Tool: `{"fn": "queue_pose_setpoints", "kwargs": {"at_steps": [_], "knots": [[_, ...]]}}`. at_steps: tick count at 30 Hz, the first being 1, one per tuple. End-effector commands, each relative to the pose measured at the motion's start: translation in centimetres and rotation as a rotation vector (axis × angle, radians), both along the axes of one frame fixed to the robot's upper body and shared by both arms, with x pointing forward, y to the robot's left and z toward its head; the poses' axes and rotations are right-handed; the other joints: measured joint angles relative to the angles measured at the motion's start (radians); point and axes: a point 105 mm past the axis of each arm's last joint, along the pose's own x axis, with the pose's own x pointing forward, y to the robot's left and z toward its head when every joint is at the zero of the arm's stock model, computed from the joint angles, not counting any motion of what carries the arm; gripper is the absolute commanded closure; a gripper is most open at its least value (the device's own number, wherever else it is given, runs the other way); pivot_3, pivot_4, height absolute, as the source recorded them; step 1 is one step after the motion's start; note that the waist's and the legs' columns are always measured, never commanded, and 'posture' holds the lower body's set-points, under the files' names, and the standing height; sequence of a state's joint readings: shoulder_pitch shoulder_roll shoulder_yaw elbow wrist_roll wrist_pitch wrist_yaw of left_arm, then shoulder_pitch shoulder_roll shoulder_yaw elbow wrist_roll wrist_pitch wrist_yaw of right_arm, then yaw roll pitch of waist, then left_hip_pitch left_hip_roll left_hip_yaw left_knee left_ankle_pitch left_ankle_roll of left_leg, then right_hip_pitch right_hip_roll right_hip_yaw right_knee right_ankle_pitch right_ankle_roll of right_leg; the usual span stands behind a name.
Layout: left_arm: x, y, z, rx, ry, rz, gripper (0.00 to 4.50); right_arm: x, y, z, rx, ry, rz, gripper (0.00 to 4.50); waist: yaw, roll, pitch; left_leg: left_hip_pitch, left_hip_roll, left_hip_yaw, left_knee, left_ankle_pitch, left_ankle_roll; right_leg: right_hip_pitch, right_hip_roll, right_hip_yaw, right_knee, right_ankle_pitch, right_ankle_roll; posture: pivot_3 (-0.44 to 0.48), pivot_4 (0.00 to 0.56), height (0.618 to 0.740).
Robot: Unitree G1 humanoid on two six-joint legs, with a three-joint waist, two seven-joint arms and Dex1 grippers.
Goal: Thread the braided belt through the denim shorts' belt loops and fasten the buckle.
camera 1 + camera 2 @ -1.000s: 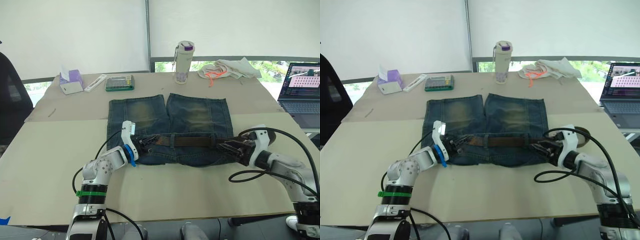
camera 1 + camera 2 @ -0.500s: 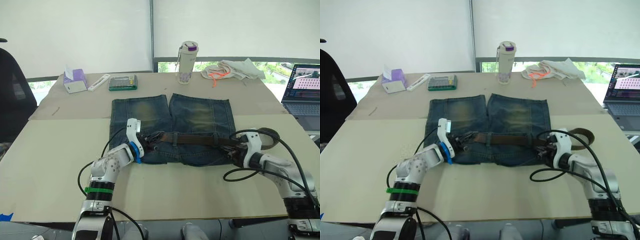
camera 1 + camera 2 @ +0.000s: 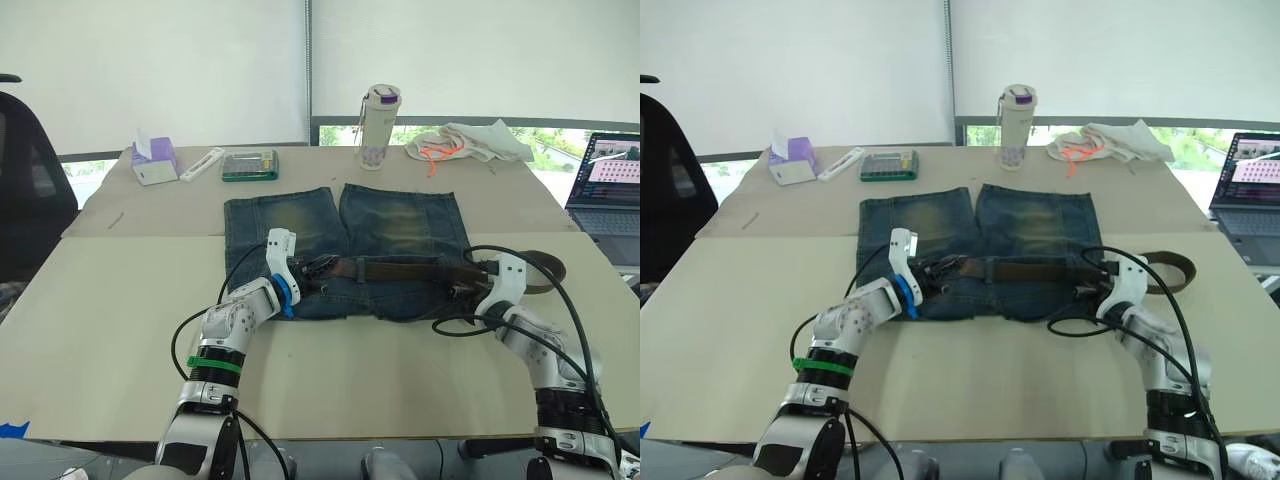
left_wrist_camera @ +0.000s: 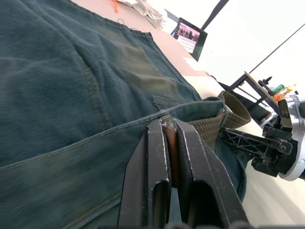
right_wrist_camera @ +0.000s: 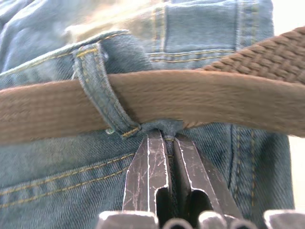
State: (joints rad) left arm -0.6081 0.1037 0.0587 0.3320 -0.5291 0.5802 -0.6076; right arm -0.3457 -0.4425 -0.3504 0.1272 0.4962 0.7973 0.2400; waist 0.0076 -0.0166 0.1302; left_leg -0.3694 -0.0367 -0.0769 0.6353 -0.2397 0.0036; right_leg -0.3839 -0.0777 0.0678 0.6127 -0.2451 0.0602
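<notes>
The denim shorts [image 3: 390, 225] lie flat mid-table, waistband toward me. Along the waistband runs the braided belt [image 3: 400, 266], and its tail [image 3: 545, 272] curls past the shorts' right side. My left gripper [image 3: 303, 272] is at the belt's left end, shut on the brown strap's edge [image 4: 170, 143]. At the waistband's right end, my right gripper [image 3: 460, 287] is shut on the denim edge [image 5: 164, 128] just below a belt loop [image 5: 102, 90]. The belt [image 5: 190, 100] passes through that loop. I cannot make out the buckle.
At the table's far edge stand a bottle [image 3: 381, 125], a tissue box [image 3: 157, 162], a green case [image 3: 250, 164] and a whitish cloth with orange cord [image 3: 465, 142]. A laptop [image 3: 610, 180] sits far right and a black chair [image 3: 25, 190] far left. Bare table [image 3: 400, 380] lies near me.
The camera has shifted. The belt's tail still lies curled past the shorts' right side. My right gripper sits closer to the waistband's right end. The left gripper holds its place.
</notes>
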Motion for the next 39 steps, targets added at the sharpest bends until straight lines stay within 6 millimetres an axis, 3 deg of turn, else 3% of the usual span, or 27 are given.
{"fn": "queue_pose_setpoints", "kwargs": {"at_steps": [1,10,19,24,27,28,30,32,36,39], "knots": [[0.3,0.9,1.5,-0.003,-0.061,0.014,4.50,-1.8,-4.9,-1.5,-0.010,0.092,-0.207,4.45,0.007,0.000,0.000,0.000,0.000,0.000,0.000,0.000,0.000,0.001,0.000,0.000,0.000,0.000,0.000,0.000,0.150,0.740],[-0.1,2.7,1.0,0.007,-0.047,0.048,4.50,-4.5,-9.6,-1.1,-0.006,0.118,-0.339,4.45,0.019,0.000,0.000,-0.001,-0.001,0.000,0.000,0.000,0.000,0.002,0.000,-0.001,-0.002,0.000,0.001,0.000,0.150,0.740],[-0.3,2.6,1.2,-0.021,-0.036,0.049,4.50,-6.8,-14.1,0.1,-0.091,0.111,-0.442,4.45,0.020,0.000,0.000,-0.002,-0.001,0.000,0.000,0.000,0.000,0.002,0.000,-0.001,-0.002,-0.001,0.001,0.000,0.150,0.740],[-0.5,1.9,1.4,-0.020,-0.040,0.026,4.50,-7.0,-14.4,0.2,-0.107,0.115,-0.445,4.45,0.015,0.000,0.000,-0.002,-0.001,0.000,0.000,0.000,0.000,0.003,0.000,-0.001,-0.002,-0.001,0.001,0.000,0.150,0.740],[-0.7,1.3,1.6,-0.042,-0.037,0.007,4.50,-6.3,-13.5,1.1,-0.112,0.046,-0.380,4.45,0.011,0.000,0.000,-0.002,-0.001,0.000,0.000,0.000,0.000,0.003,0.000,-0.001,-0.002,-0.001,0.001,0.000,0.150,0.740],[-0.8,1.0,1.6,-0.049,-0.036,-0.001,4.50,-5.9,-12.7,1.9,-0.119,0.001,-0.317,3.88,0.010,0.000,0.000,-0.002,-0.001,0.000,0.000,0.000,0.000,0.003,0.000,-0.001,-0.002,-0.001,0.001,0.000,0.150,0.740],[-1.1,0.4,1.9,-0.088,-0.025,-0.019,4.50,-5.4,-10.9,4.0,-0.101,-0.108,-0.180,3.45,0.006,0.000,0.000,-0.002,-0.001,0.001,0.000,0.000,0.000,0.003,0.000,-0.001,-0.002,-0.001,0.001,0.000,0.150,0.740],[-1.4,-0.4,2.2,-0.114,-0.017,-0.044,4.50,-5.6,-11.0,5.5,-0.089,-0.152,-0.144,2.78,-0.002,0.001,0.001,-0.002,-0.001,0.001,0.000,0.000,0.000,0.002,0.000,-0.001,-0.002,-0.001,0.002,0.000,0.150,0.740],[-1.8,-1.5,2.3,-0.131,-0.007,-0.079,4.50,-7.1,-10.8,7.0,-0.052,-0.164,-0.017,1.39,-0.011,0.001,0.004,-0.002,-0.001,0.002,0.001,0.000,0.000,0.002,0.001,0.001,-0.002,-0.001,0.002,0.000,0.150,0.740],[-2.1,-2.4,2.2,-0.136,0.002,-0.106,4.50,-8.5,-9.1,8.8,0.027,-0.210,0.131,0.37,-0.013,0.000,0.005,-0.002,0.000,0.001,0.000,0.000,0.000,0.002,0.002,0.000,-0.002,-0.001,0.002,0.000,0.150,0.740]]}}
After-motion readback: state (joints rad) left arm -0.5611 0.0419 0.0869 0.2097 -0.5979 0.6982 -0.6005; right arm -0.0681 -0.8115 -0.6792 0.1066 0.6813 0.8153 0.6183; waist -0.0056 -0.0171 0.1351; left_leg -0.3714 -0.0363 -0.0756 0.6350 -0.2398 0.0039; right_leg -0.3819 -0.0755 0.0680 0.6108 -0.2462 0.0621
